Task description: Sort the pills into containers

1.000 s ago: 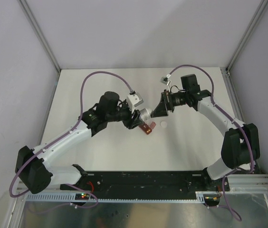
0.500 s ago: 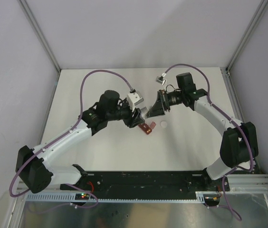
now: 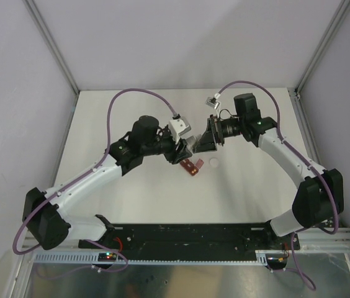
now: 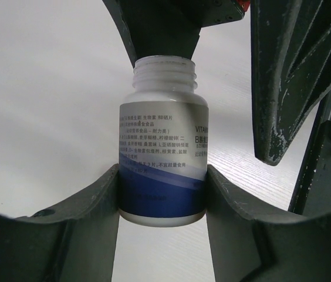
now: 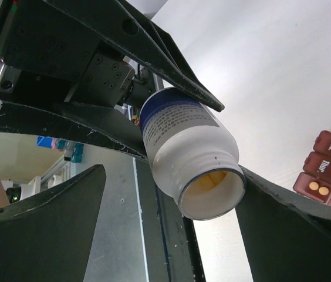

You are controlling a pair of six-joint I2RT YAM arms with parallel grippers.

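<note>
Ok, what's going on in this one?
The left gripper is clamped on a white pill bottle, cap off, held above the table with yellow pills visible inside. The right gripper sits open around the bottle's mouth, not gripping it. Below, the dark red pill box has one compartment open with two pills in it; its other two lids are shut.
</note>
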